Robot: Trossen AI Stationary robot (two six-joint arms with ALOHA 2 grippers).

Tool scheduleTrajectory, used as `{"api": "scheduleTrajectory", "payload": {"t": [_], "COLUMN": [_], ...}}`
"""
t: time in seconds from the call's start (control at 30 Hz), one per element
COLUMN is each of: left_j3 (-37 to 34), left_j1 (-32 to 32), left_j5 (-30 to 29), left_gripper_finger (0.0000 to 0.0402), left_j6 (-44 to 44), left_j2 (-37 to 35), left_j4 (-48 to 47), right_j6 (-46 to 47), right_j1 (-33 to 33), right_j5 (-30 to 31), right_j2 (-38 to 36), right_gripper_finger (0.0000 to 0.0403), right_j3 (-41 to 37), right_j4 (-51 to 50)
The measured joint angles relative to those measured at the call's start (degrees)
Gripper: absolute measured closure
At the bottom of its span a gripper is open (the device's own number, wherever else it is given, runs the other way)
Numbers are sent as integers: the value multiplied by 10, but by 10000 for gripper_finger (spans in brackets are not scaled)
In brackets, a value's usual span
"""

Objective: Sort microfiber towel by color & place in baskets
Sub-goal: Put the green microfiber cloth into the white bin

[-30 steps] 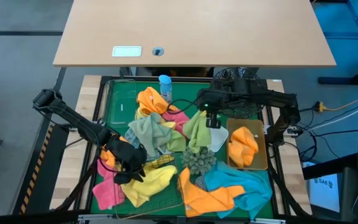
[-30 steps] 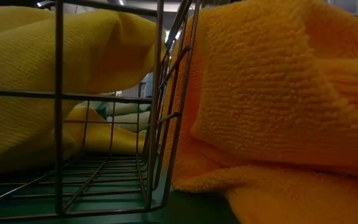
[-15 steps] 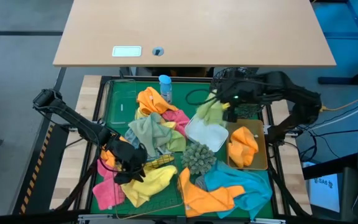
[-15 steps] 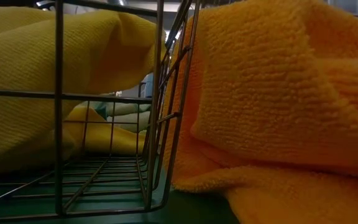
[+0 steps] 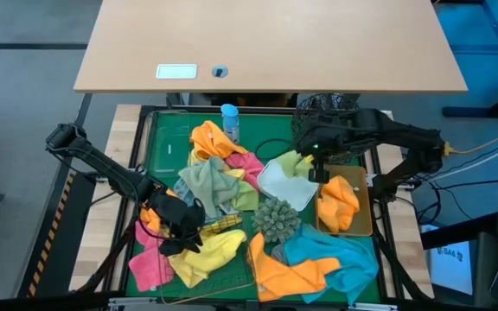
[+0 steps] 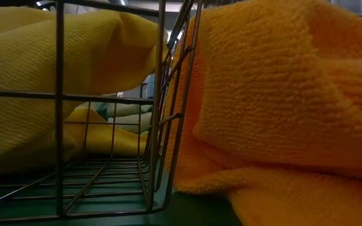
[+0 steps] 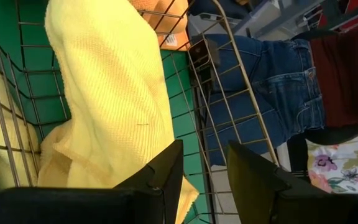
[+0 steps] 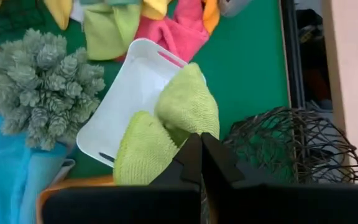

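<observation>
Towels in orange, pink, blue, yellow and pale green lie heaped over the green mat (image 5: 158, 142) around the white rectangular tray (image 5: 282, 184), which makes a handy landmark. Only the high view gives the whole layout: the round black wire-mesh basket (image 5: 335, 108) stands behind the tray toward the wooden desk, the tan rectangular tray (image 5: 366, 216) sits just beside it on the right arm's side with an orange towel (image 5: 339, 200) in it, the spiky grey-green ball (image 5: 276, 221) touches its near corner, and the blue spray bottle (image 5: 229, 121) stands well behind it on the left arm's side.

The low view shows none of that, only the bars of the square gold wire basket (image 6: 159, 100) up close, a yellow towel (image 6: 93, 56) inside it and an orange towel (image 6: 275, 94) pressed against its outside.

The right gripper (image 5: 311, 155) hangs over the far edge of the white tray, fingers pinched tight together on a lime-green microfiber towel (image 8: 179, 118); the right wrist view shows the cloth drooping from the fingers over the tray, with the black mesh basket close beside it.

The left gripper (image 7: 202, 168) is well away from the tray, at the gold basket. The left wrist view shows its fingers parted, both over the inside of the basket, with the yellow towel against one finger. Beyond the wires stands a person in blue jeans (image 7: 260, 81).
</observation>
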Motion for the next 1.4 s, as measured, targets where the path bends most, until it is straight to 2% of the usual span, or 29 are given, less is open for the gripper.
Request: {"api": "scheduleTrajectory", "payload": {"t": [0.23,0.5,0.77,1.07,1.3,1.4], "left_j3": [0,0,0,0,0,0], "left_j1": [0,0,0,0,0,0], "left_j5": [-3,-4,-4,-4,-5,-5], "left_gripper_finger": [285,285,285,285,285,285], "left_j6": [1,2,2,2,6,7], "left_j2": [0,0,0,0,0,0], "left_j4": [1,4,4,4,4,4], "right_j6": [1,1,-1,10,-20,-35], "right_j1": [43,83,74,27,8,1], "right_j5": [-30,-27,16,1,-17,-29], "right_j2": [-2,-5,-5,12,12,12], "right_gripper_finger": [402,402,402,402,402,402], "right_j3": [-4,-4,-4,-8,-141,-210], "right_j4": [50,81,77,72,128,187]}}
